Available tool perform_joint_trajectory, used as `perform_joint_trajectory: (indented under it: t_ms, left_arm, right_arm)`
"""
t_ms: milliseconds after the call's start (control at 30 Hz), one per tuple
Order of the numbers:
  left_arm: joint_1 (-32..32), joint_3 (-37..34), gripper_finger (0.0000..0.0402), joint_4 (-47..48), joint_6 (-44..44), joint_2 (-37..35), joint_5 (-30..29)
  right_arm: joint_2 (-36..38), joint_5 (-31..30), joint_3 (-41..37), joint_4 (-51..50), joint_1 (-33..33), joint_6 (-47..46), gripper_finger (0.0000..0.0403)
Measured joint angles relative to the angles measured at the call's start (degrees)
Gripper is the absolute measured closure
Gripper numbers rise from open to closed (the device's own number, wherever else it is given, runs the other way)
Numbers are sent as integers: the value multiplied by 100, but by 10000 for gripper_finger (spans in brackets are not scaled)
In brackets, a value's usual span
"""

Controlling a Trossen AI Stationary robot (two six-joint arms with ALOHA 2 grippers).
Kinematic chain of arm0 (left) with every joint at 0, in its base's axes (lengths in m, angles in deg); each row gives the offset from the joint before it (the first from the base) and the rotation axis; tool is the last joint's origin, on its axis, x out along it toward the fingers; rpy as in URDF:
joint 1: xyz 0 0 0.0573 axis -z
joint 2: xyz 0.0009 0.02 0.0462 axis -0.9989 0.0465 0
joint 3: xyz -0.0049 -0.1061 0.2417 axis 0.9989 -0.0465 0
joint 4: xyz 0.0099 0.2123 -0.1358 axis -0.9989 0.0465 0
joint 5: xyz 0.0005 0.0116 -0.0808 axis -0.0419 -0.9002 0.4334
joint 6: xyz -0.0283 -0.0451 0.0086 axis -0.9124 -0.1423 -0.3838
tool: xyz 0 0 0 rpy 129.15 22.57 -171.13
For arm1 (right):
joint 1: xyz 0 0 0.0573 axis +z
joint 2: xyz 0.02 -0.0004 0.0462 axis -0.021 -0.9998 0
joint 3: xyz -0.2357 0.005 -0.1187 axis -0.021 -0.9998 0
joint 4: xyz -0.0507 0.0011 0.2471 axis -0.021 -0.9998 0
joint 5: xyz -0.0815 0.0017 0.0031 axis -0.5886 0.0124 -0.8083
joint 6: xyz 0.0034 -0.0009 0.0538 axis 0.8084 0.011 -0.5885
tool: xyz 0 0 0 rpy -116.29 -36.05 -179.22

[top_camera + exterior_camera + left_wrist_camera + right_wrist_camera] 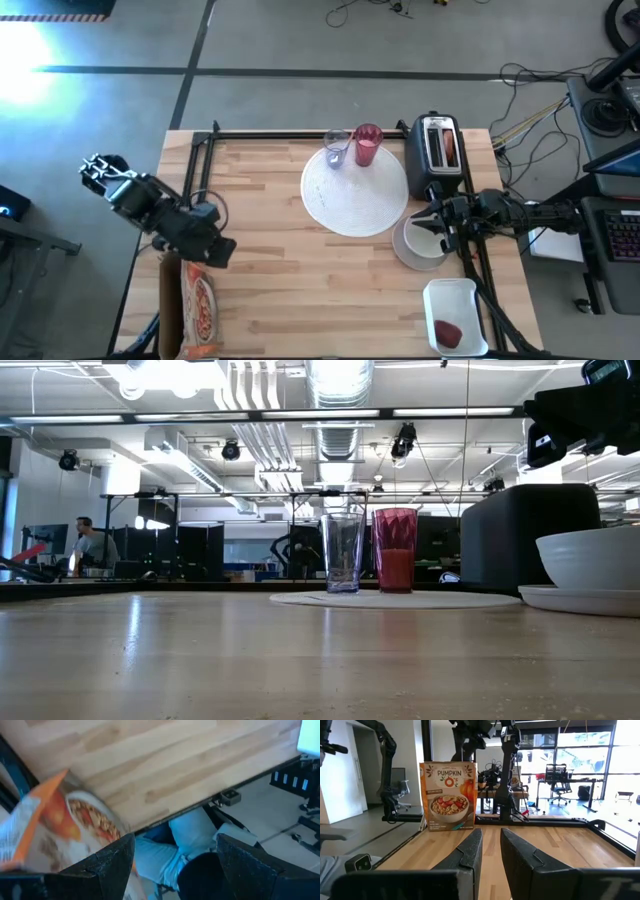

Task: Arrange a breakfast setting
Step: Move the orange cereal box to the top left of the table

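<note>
Wood table, open lab behind: bowl just beside the plate.
My right gripper, nearly clenched and empty, hovers over the bowl; left gripper, spread wide, moves above the cereal box.

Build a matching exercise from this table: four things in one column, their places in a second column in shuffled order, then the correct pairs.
Things
1. pink tumbler
2. white bowl
3. dark-red fruit
4. cereal box

Places
A. in the white tray at the table's near right corner
B. at the left table edge, under the left gripper
C. at the large plate's far rim, beside a clear glass
D. under the right gripper, in front of the toaster

Pairs: 1-C, 2-D, 3-A, 4-B
</note>
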State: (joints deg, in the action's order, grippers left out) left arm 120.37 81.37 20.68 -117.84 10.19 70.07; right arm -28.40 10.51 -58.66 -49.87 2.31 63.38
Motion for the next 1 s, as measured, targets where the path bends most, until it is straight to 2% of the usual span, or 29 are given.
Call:
perform_joint_trajectory:
  t_ms: [400, 633, 1000]
  left_arm:
    - [598, 166, 138, -2, -1748, -286, 111]
    - [619, 83, 138, -1, -2205, -242, 619]
    - [854, -332, 138, -1, -2614, -160, 1040]
  right_arm:
    - [2, 0, 0, -2, 0, 0, 344]
    - [0, 0, 0, 0, 0, 0, 344]
    - [0, 0, 0, -2, 0, 0, 344]
